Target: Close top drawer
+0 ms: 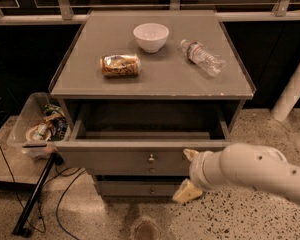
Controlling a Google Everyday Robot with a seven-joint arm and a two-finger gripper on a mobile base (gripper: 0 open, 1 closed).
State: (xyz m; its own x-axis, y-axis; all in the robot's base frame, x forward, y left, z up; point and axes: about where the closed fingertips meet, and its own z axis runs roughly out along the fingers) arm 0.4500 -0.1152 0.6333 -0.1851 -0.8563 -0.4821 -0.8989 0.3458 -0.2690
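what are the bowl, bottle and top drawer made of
The bowl: likely glazed ceramic, smooth white sheen. The bottle: clear plastic, see-through. The top drawer: seemingly grey-painted wood, matte; its knob glints like metal. The gripper is open at the drawer front, right of the knob.

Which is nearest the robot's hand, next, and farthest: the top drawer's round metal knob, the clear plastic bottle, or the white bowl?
From the hand, at the grey top drawer front:
1. Round metal knob, just to its left.
2. Clear plastic bottle, tabletop right.
3. White bowl, tabletop back centre.
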